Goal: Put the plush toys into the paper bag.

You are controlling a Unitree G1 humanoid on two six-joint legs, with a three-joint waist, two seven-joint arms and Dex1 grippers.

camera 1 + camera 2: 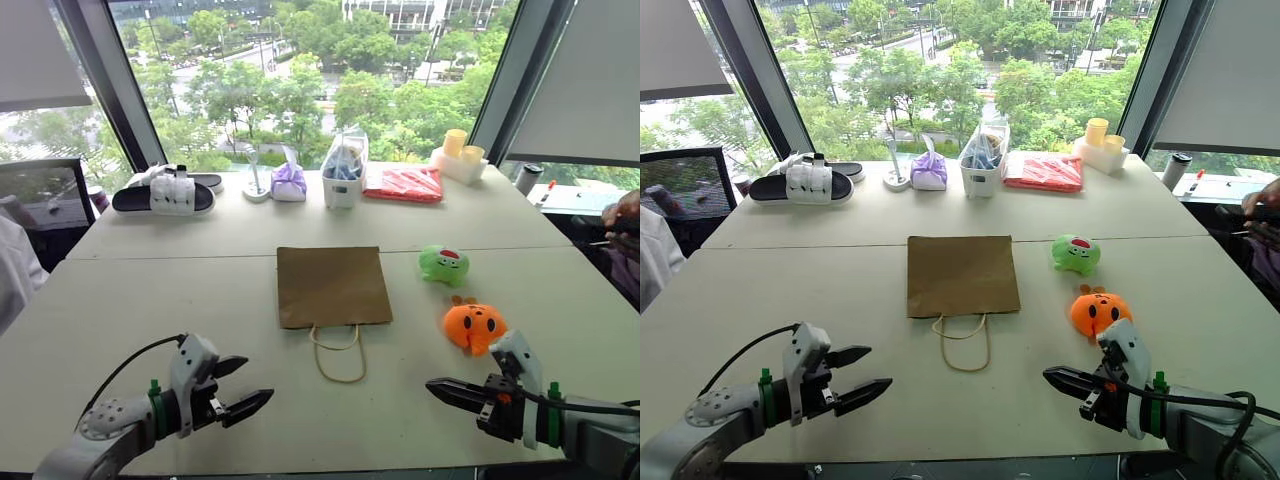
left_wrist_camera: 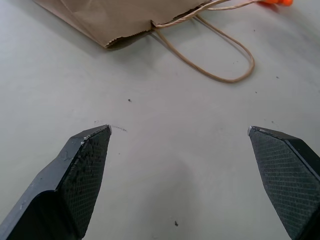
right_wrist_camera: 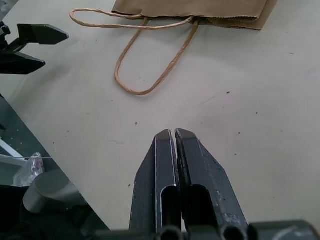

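Note:
The brown paper bag (image 1: 332, 285) lies flat in the middle of the table, its cord handles (image 1: 340, 355) trailing toward me. To its right sit two plush toys: a green one (image 1: 443, 265) with a red patch, and nearer me an orange pumpkin-like one (image 1: 473, 327). My left gripper (image 1: 240, 387) hovers open over the near left of the table, nothing between its fingers. Low at the near right, my right gripper (image 1: 440, 388) is shut and empty, just in front of the orange toy. The bag's mouth edge (image 3: 190, 10) and handles also appear in the right wrist view.
Along the far edge by the window stand black-and-white slippers (image 1: 165, 193), a purple cloth bundle (image 1: 289, 183), a clear plastic bag (image 1: 345, 170), a red packet (image 1: 404, 184) and yellow cups (image 1: 457, 150). A person's sleeve (image 1: 15, 275) is at the far left.

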